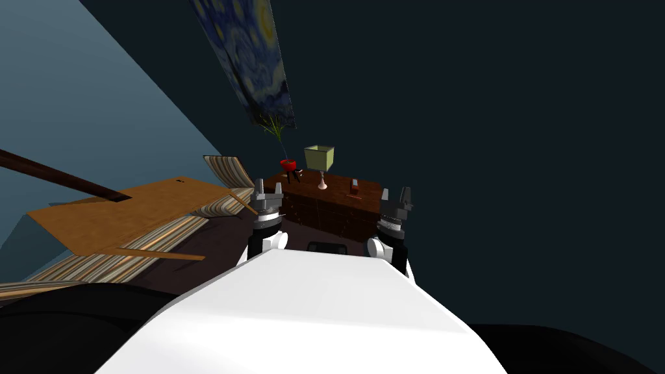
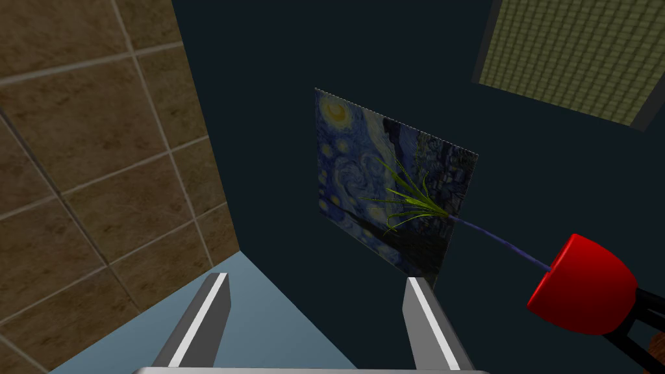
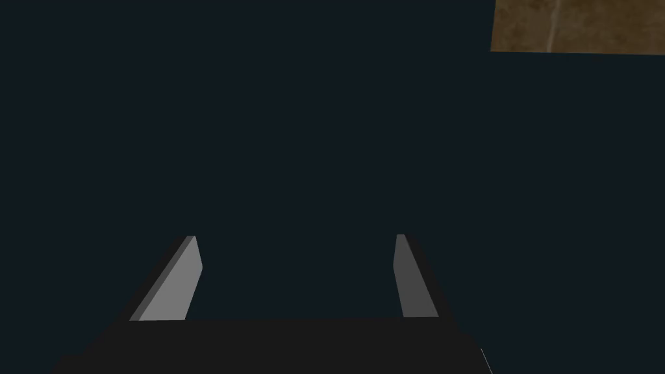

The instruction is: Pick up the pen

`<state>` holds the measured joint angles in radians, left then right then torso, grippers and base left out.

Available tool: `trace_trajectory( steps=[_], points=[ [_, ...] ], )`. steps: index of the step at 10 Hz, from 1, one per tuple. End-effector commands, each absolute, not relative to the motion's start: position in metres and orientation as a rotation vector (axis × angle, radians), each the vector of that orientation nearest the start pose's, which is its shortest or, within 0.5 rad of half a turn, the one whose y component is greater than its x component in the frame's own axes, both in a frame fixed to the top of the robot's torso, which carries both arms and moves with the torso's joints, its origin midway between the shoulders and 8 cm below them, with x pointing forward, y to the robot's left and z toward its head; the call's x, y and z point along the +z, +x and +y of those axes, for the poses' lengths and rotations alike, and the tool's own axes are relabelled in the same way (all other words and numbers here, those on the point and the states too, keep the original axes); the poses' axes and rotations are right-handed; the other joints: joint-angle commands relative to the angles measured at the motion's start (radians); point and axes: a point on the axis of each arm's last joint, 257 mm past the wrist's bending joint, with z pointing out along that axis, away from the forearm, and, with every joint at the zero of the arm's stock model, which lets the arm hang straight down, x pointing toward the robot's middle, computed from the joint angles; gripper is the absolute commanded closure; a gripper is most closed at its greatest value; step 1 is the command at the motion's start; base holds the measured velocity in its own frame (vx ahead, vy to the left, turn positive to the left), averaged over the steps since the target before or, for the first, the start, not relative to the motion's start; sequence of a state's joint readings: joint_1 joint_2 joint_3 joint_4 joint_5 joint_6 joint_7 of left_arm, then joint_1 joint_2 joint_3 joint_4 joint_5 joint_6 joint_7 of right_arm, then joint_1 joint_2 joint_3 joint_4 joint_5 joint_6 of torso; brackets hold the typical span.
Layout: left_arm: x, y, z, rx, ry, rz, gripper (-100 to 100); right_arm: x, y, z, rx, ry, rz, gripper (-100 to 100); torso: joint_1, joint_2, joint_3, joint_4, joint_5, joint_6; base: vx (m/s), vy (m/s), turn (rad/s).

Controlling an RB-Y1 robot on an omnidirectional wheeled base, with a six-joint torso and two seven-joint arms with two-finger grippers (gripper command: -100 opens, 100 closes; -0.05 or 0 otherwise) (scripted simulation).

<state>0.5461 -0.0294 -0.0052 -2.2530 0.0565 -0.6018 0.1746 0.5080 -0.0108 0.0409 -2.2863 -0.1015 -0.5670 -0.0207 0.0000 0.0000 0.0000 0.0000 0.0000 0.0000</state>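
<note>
The robot is standing short of a dark wooden chest of drawers [image 1: 331, 211], and to my eye it is only approaching; no reach is under way. Both arms are being held up in front, the left tool [image 1: 268, 193] and the right tool [image 1: 396, 198] each gaping wide with nothing between the blades.

I am not managing to pick out the pen for certain. I judge it is lying on the chest's top, and a thin reddish stick just in front of a small reddish-brown box may be it. The next move is calling for rolling closer, then lowering one tool, probably the right, near that box, clear of the red plant pot and of the green-shaded lamp [image 1: 320, 162] to its right.

The small reddish-brown box [image 1: 355, 187] is sitting further right. A swirling night-sky painting [image 1: 250, 58] is hanging on the dark blue wall behind. A striped chair [image 1: 227, 170] and an orange-brown tabletop [image 1: 130, 208] are standing off to the left.
</note>
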Motion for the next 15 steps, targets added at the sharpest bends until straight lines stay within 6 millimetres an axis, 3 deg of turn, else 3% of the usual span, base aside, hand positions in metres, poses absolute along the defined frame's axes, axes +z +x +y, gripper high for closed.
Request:
trace_trajectory(
  steps=[1, 7, 10, 11, 13, 14, 15],
  points=[
    [0.017, 0.326, 0.292, -1.490, -0.746, 0.472, 0, 0.034, 0.334, -0.262, 1.449, 0.641, 0.564, -100, 0.000, 0.000, 0.000, 0.000, 0.000, 0.000, -0.028, 0.018, -0.009],
    [0.017, 0.326, 0.292, -1.490, -0.746, 0.472, 0, 0.007, 0.342, -0.192, 1.489, 0.518, 0.809, -100, 0.004, 0.007, 0.004, 0.002, 0.001, 0.000, -0.091, 0.052, -0.009],
    [0.017, 0.326, 0.292, -1.490, -0.746, 0.472, 0, -0.028, 0.342, -0.149, 1.492, 0.419, 0.989, -100, 0.005, 0.010, 0.006, 0.002, 0.001, 0.000, -0.148, 0.075, 0.005],
    [0.017, 0.326, 0.292, -1.490, -0.746, 0.472, 0, -0.028, 0.341, -0.149, 1.491, 0.416, 0.993, -100, 0.005, 0.011, 0.006, 0.002, 0.001, 0.000, -0.121, 0.063, 0.008],
    [0.017, 0.326, 0.292, -1.490, -0.746, 0.472, 0, -0.060, 0.337, -0.123, 1.481, 0.339, 1.123, -100, 0.004, 0.008, 0.004, 0.002, 0.001, 0.000, -0.107, 0.077, 0.026],
    [0.017, 0.326, 0.292, -1.490, -0.746, 0.472, 0, -0.062, 0.336, -0.123, 1.478, 0.326, 1.138, -100, 0.005, 0.007, 0.004, 0.002, 0.001, 0.000, -0.088, 0.062, 0.006],
    [0.017, 0.326, 0.292, -1.490, -0.746, 0.472, 0, -0.081, 0.333, -0.112, 1.467, 0.282, 1.208, -100, 0.004, 0.006, 0.004, 0.002, 0.001, 0.000, -0.096, 0.072, 0.033]
  ],
)
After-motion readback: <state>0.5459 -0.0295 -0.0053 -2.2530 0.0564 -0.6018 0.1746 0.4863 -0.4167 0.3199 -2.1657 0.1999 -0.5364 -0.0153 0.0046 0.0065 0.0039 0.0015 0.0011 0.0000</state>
